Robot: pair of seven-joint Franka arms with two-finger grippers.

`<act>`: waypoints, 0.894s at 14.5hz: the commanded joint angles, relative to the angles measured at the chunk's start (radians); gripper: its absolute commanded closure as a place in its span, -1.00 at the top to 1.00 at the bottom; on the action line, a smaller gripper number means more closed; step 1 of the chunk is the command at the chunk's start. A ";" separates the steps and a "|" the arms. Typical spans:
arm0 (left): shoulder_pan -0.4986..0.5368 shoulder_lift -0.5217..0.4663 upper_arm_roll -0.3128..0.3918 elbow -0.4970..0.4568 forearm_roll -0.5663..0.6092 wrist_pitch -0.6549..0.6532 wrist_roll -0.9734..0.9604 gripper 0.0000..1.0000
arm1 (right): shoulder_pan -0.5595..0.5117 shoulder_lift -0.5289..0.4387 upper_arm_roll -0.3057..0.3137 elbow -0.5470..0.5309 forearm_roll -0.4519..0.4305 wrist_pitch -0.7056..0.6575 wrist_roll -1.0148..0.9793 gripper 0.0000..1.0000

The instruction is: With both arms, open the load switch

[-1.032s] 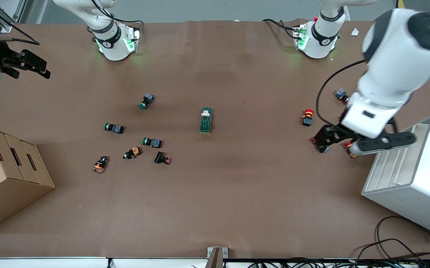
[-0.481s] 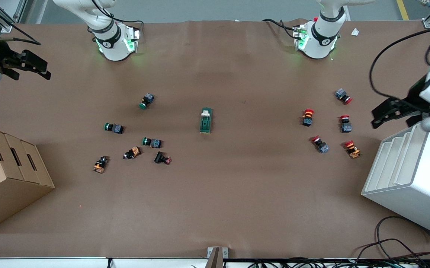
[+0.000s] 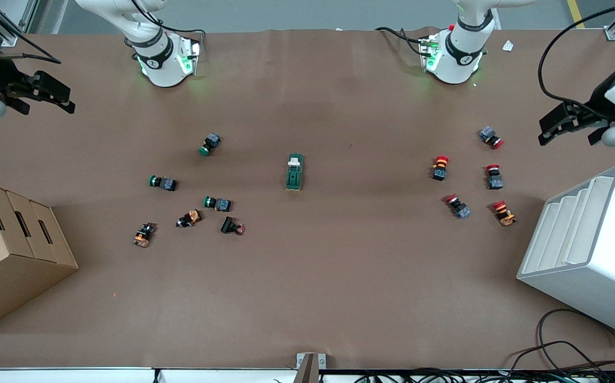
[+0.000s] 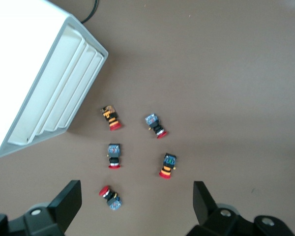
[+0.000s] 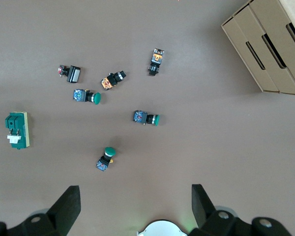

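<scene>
From the front, the load switch lies alone mid-counter, untouched; nothing of the task looks done. The left gripper hangs at three o'clock, over the counter's edge past the red buttons. The right gripper hangs at nine o'clock, over the counter's edge.

The left wrist view shows open, empty fingers above the red buttons and white rack.

The right wrist view shows open fingers too, with the switch at nine o'clock. Both arms must yet reach it.

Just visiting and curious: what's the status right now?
Left gripper open, up over the table's left-arm end. Right gripper open at the right-arm end. Load switch untouched mid-table. Nothing blocking it.
</scene>
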 commanded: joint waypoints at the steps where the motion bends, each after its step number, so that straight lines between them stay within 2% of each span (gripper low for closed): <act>1: 0.019 -0.078 -0.006 -0.093 -0.032 0.003 0.013 1.00 | 0.013 -0.023 -0.004 -0.024 -0.012 0.004 -0.011 1.00; 3: 0.051 -0.113 -0.029 -0.139 -0.033 0.009 0.011 1.00 | 0.013 -0.024 -0.004 -0.024 -0.012 0.004 -0.011 1.00; 6: 0.055 -0.112 -0.070 -0.129 -0.033 0.011 -0.012 1.00 | 0.016 -0.024 -0.005 -0.026 -0.012 0.003 -0.011 1.00; 13: 0.054 -0.084 -0.064 -0.080 -0.032 0.005 -0.002 1.00 | 0.013 -0.024 -0.004 -0.026 -0.012 0.001 -0.011 1.00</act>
